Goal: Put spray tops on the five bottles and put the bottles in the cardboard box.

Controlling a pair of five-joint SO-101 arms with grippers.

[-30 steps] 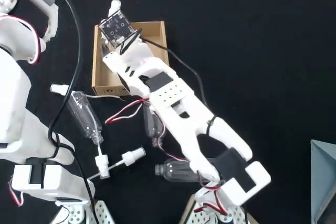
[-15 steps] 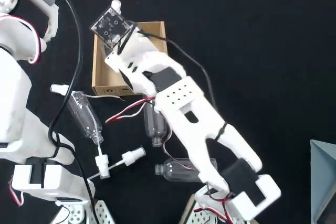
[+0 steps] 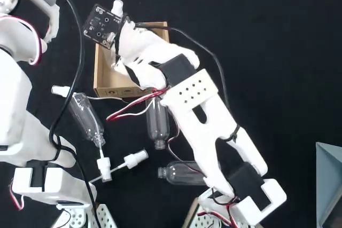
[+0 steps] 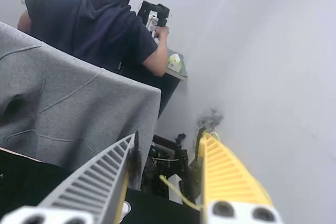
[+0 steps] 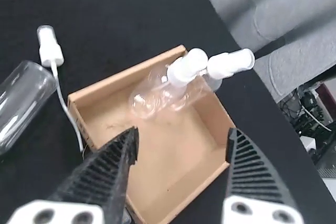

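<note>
My right gripper [image 5: 182,132] hangs just above the cardboard box [image 5: 173,161], fingers spread wide and holding nothing, so I read it as released. Two capped bottles [image 5: 168,90] lie side by side in the box against its far wall, spray heads pointing the same way, which leaves the nearer floor free for more. On the black table [image 3: 267,52], a first bare bottle [image 3: 84,113] lies near the left arm [image 3: 16,78]. A second bare bottle [image 3: 157,124] sits just outside the box, partly under my right arm, and a third bare bottle [image 3: 181,173] lies closer to that arm's base. A loose top [image 3: 60,90] rests beside the first bottle's base, and a pair of tops [image 3: 134,157] lies between the first and third bottles. My left gripper [image 4: 169,137] is raised off the table and aimed at the room, open and empty; I judge it is parked out of the way. Three bottles are not yet capped or boxed.
</note>
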